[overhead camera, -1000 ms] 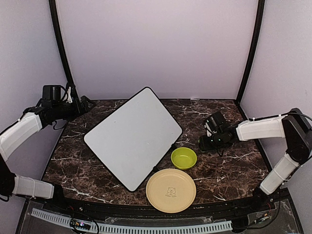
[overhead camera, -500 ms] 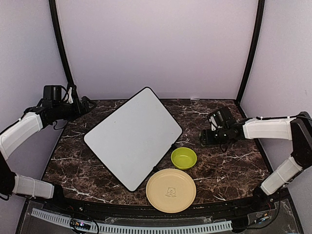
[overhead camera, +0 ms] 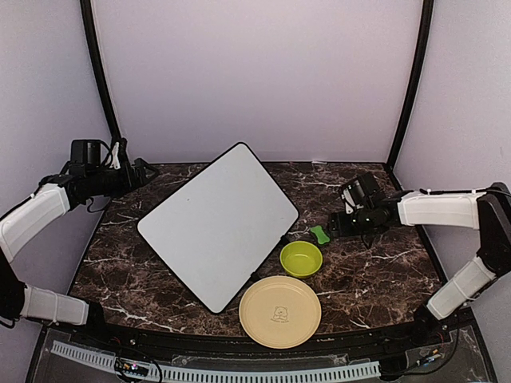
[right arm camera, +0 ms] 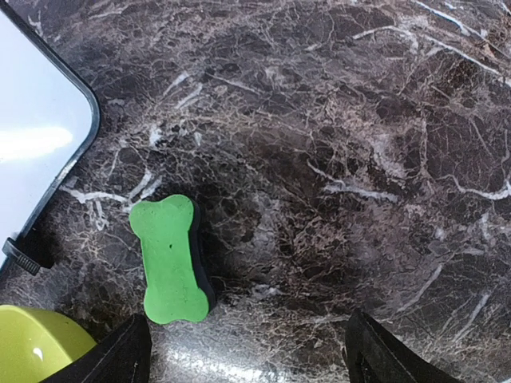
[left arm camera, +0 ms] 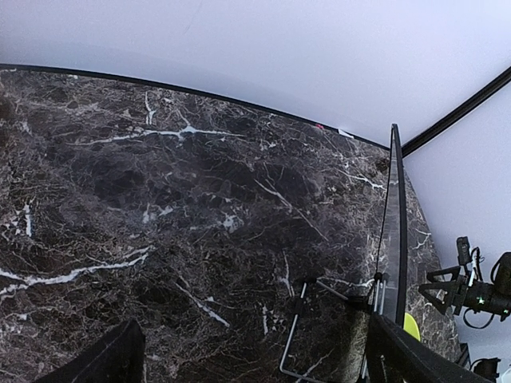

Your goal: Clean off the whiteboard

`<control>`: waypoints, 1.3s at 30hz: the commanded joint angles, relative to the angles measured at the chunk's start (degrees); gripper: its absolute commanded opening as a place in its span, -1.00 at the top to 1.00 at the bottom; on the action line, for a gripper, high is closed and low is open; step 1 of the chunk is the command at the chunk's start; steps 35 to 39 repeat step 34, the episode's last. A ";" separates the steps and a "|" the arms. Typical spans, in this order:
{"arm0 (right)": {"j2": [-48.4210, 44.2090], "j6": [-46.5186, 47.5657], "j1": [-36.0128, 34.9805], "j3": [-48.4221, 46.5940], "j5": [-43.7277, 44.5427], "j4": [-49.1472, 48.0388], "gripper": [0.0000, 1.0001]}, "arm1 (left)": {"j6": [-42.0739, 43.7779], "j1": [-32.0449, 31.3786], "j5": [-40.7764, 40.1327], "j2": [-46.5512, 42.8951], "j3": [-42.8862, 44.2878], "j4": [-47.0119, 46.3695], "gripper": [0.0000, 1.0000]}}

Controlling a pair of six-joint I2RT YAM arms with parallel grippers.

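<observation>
The whiteboard (overhead camera: 217,223) leans tilted on a wire stand at centre-left, and its face shows no marks. Its corner shows in the right wrist view (right arm camera: 32,136) and its edge in the left wrist view (left arm camera: 395,215). A green bone-shaped eraser (overhead camera: 320,234) lies on the table just right of the board's right corner, also in the right wrist view (right arm camera: 170,260). My right gripper (overhead camera: 338,224) hovers right of the eraser, open and empty (right arm camera: 247,363). My left gripper (overhead camera: 142,171) is open and empty at the far left, behind the board (left arm camera: 255,367).
A lime-green bowl (overhead camera: 301,258) sits just in front of the eraser and shows in the right wrist view (right arm camera: 36,343). A round beige plate (overhead camera: 279,310) lies near the front edge. The board's wire stand (left arm camera: 307,335) rests on the dark marble table (overhead camera: 375,271).
My right gripper has moved up and back from the table. The green eraser now lies in view to its left, where it did not show before. The left arm has not moved.
</observation>
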State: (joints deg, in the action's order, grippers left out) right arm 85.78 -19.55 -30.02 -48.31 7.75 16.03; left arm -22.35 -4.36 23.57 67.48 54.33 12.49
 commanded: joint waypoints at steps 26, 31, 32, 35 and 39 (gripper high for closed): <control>-22.81 -4.24 19.96 7.17 -23.28 -15.76 -0.97 | -5.07 3.65 -12.41 -5.59 -7.40 7.73 -0.98; -23.88 -4.61 21.26 9.34 -22.95 -17.33 -0.97 | -5.56 3.66 -12.05 -5.49 -8.39 5.89 -0.97; -23.68 -4.54 21.36 9.44 -22.88 -17.42 -0.97 | -5.48 3.66 -11.84 -5.50 -8.21 5.66 -0.98; -23.22 -4.53 21.41 9.53 -22.91 -17.72 -0.97 | -5.17 3.66 -11.19 -5.36 -7.71 5.04 -0.98; -23.22 -4.53 21.41 9.53 -22.91 -17.72 -0.97 | -5.17 3.66 -11.19 -5.36 -7.71 5.04 -0.98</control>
